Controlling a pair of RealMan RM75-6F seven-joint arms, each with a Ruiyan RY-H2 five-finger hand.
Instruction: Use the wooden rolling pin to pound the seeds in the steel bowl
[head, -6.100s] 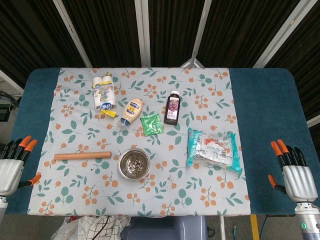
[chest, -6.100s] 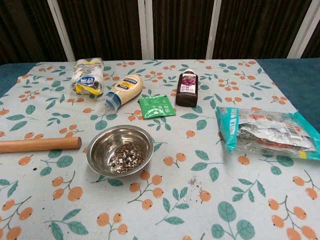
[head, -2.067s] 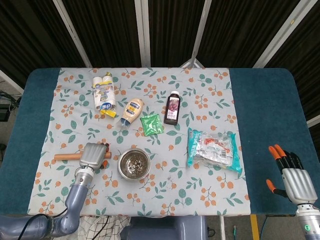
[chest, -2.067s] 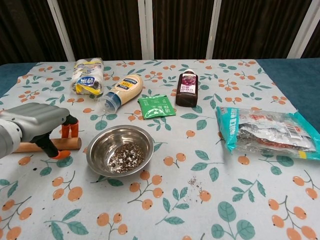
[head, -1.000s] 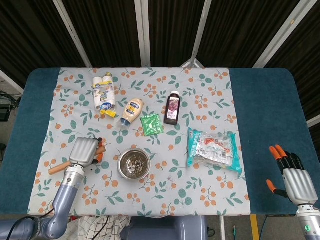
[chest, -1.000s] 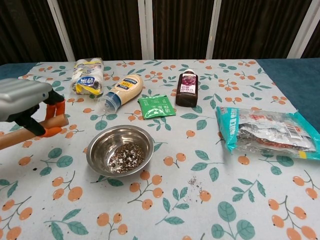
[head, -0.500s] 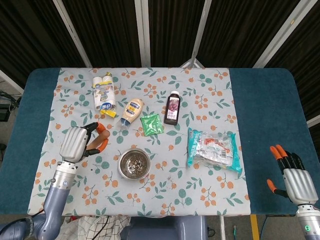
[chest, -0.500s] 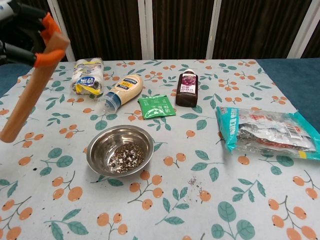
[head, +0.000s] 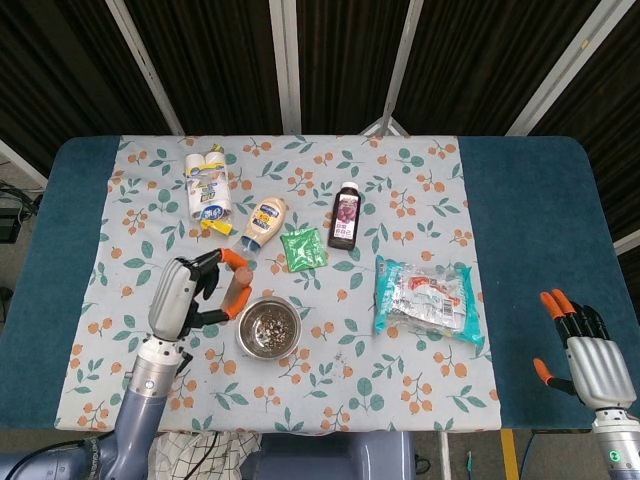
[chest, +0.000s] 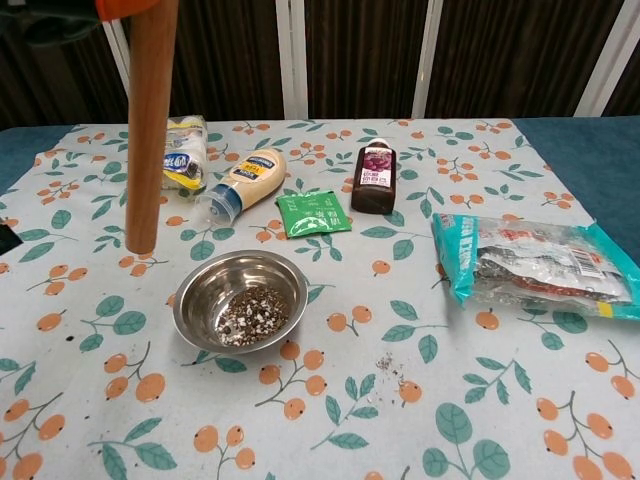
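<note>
My left hand (head: 190, 292) grips the wooden rolling pin (chest: 149, 126) by its top end and holds it nearly upright in the air. In the head view the pin (head: 238, 296) shows end-on between the orange fingertips, just left of the steel bowl (head: 268, 327). In the chest view its lower end hangs above the cloth, left of and behind the bowl (chest: 240, 299), apart from it. Dark and pale seeds (chest: 250, 315) lie in the bowl's bottom. My right hand (head: 592, 360) rests at the lower right over the blue table edge, fingers apart, holding nothing.
On the floral cloth (head: 400, 370) lie a mayonnaise bottle (chest: 241, 183), a green sachet (chest: 313, 213), a dark sauce bottle (chest: 375, 177), a wrapped bundle of small bottles (chest: 176, 152) and a teal snack bag (chest: 540, 264). A few spilled seeds (chest: 390, 368) lie right of the bowl.
My left hand took the pin off the cloth, lifted it and swung it from slanted to nearly upright, moving right toward the bowl. The right hand stayed put.
</note>
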